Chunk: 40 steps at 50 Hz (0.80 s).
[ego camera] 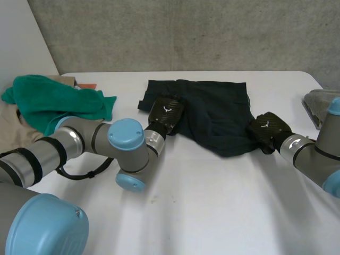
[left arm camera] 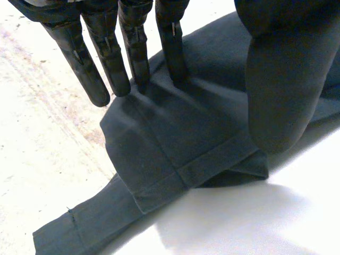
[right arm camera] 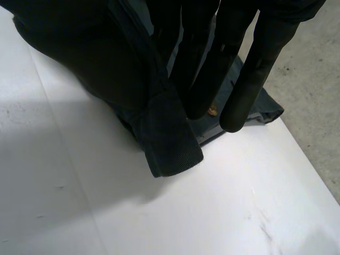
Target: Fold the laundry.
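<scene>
A dark navy garment (ego camera: 212,114) lies crumpled in the middle of the white table (ego camera: 212,202). My left hand (ego camera: 164,112) hovers over its left part. In the left wrist view the left hand (left arm camera: 106,58) is open, its straight fingertips above the garment (left arm camera: 175,138) near a folded hem, with the thumb (left arm camera: 281,90) apart over the cloth. My right hand (ego camera: 268,132) is at the garment's right front edge. In the right wrist view the right hand (right arm camera: 255,69) pinches a hemmed edge of the garment (right arm camera: 170,143) between thumb and fingers, lifted a little off the table.
A green towel (ego camera: 53,101) sits on beige cloth (ego camera: 13,127) at the table's left. A grey folded item (ego camera: 319,103) lies at the right edge. The table's right edge (right arm camera: 303,154) runs close beyond the right hand, with concrete floor past it.
</scene>
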### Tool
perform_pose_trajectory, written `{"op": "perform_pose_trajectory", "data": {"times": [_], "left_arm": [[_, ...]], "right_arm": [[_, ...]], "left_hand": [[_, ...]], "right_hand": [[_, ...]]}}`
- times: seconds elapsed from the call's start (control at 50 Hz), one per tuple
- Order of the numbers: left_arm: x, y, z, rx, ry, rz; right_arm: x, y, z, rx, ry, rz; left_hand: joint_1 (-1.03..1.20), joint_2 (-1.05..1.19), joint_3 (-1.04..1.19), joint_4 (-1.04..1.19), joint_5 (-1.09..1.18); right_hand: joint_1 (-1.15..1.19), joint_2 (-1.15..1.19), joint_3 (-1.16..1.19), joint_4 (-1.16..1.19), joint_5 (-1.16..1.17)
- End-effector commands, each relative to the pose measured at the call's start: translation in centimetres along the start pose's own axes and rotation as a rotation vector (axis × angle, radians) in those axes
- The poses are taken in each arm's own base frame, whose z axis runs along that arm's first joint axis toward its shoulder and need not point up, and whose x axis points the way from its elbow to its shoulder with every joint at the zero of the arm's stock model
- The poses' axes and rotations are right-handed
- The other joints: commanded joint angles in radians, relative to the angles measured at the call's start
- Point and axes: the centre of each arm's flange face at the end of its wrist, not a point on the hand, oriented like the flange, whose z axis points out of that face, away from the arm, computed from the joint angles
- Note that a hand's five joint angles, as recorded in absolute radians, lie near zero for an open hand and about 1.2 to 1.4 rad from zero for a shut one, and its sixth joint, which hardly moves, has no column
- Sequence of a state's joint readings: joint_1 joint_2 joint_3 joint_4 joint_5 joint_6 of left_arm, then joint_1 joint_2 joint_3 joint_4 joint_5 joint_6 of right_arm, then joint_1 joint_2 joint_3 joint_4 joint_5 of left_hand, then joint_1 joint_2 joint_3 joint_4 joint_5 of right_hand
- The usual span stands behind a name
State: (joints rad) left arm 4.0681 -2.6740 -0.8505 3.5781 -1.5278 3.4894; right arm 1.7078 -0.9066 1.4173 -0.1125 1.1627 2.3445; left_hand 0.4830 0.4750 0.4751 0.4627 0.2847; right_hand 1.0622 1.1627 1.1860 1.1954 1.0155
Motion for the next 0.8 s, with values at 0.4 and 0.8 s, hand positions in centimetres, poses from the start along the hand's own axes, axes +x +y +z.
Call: {"op": "perform_pose_trajectory", "data": {"times": [0.4,0.8], "left_arm": [[1.3,1.6,1.1,-0.003,0.066,0.271],[-0.4,-4.3,-1.5,-0.002,0.062,0.265]], "right_arm": [[0.3,-0.8,-0.8,0.003,0.002,-0.002],[1.6,-3.2,-2.9,-0.003,0.006,0.002]], "left_hand": [[0.185,0.193,0.193,0.206,0.209],[0.913,0.921,0.921,0.934,0.937]], "right_hand": [[0.334,0.234,0.21,0.201,0.206],[0.334,0.234,0.21,0.201,0.206]]}}
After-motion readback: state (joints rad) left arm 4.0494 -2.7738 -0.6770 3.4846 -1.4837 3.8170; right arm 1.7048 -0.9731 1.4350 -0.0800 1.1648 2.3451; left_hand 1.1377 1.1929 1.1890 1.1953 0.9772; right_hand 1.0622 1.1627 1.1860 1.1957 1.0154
